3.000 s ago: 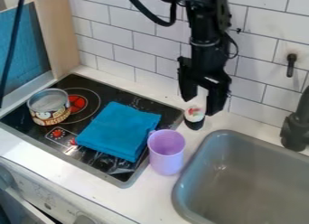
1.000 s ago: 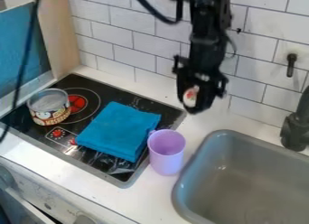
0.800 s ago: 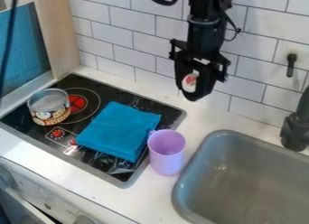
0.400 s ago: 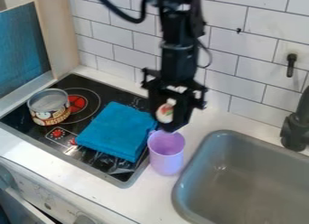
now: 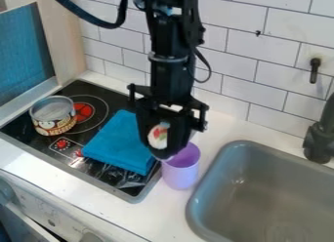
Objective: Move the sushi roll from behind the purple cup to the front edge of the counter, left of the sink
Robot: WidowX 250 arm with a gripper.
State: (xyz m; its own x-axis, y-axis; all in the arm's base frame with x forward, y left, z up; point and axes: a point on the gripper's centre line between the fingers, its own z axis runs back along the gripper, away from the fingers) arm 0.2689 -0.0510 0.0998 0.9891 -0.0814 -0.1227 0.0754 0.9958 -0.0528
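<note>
The black gripper [image 5: 164, 147] hangs over the right edge of the blue folded cloth [image 5: 118, 144], just above and behind the purple cup [image 5: 180, 172]. It is shut on a small toy sushi roll [image 5: 158, 135] with red and green marks, which shows between its fingers. The gripper's lower end overlaps the cup's rim from this angle; whether they touch, I cannot tell. The cup stands upright on the counter beside the stove. The cloth lies on the black stovetop.
An open tin can [image 5: 53, 116] stands on the stovetop [image 5: 98, 96] at the left. The grey sink [image 5: 274, 192] is set into the counter [image 5: 171, 220] at the right, with a black faucet [image 5: 320, 136] behind it. A tiled wall [image 5: 228, 94] rises behind.
The gripper took hold of the sushi roll from the counter near the wall and lifted it. It has since moved left and toward the camera, to the purple cup. Cup, cloth and can stayed put.
</note>
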